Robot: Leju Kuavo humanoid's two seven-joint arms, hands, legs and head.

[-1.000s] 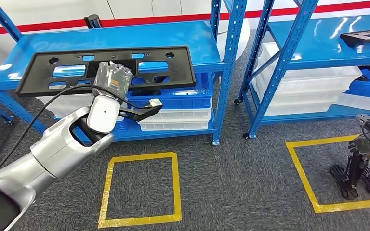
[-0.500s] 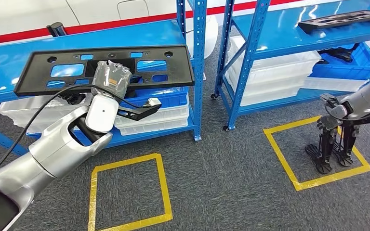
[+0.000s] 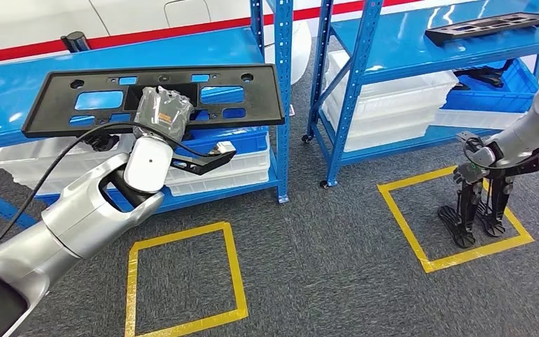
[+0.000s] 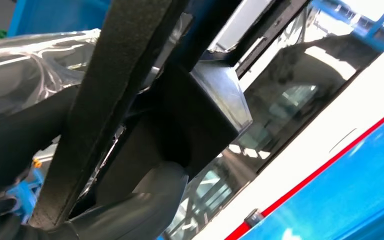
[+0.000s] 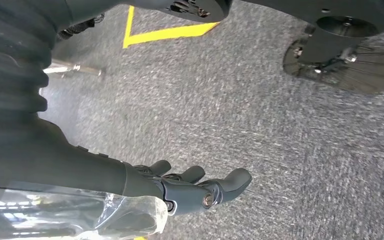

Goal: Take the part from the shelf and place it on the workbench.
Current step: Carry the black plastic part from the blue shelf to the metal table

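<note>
Over blue shelf | left hand fingers grasp black part | right hand released | no legible writing

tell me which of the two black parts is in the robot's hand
The long black part with cut-out windows, held up by the left hand in front of the left-side shelf. The other black part lies flat on the right-side shelf's top level, untouched.

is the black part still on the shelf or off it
Off it. The left hand holds the black part up in front of the blue shelf, its near edge out past the shelf's front edge.
</note>
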